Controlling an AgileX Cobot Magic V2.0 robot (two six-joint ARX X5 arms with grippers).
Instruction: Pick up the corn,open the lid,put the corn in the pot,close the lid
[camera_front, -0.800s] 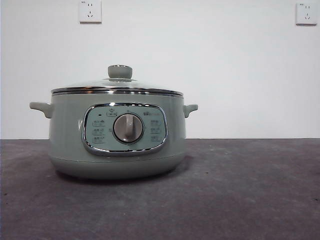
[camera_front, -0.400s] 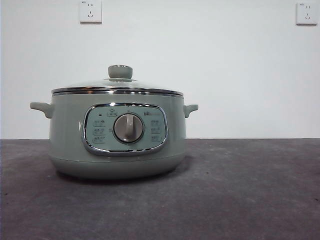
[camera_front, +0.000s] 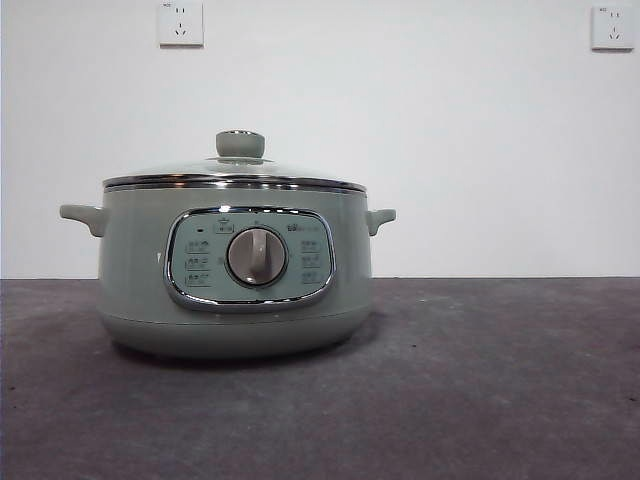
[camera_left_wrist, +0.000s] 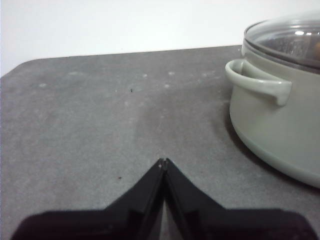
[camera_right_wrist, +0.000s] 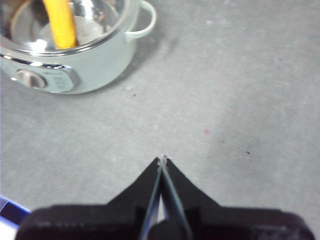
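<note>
The pale green pot stands on the grey table left of centre in the front view, with the glass lid seated on it, knob up. The right wrist view shows the pot from above, and the yellow corn lies inside it under the lid. The left wrist view shows the pot's side handle and the lid's edge. My left gripper is shut and empty over the table beside the pot. My right gripper is shut and empty, away from the pot.
Grey table surface stretches to the right of the pot. Two wall sockets sit high on the white wall. A blue-and-white edge shows at a corner of the right wrist view.
</note>
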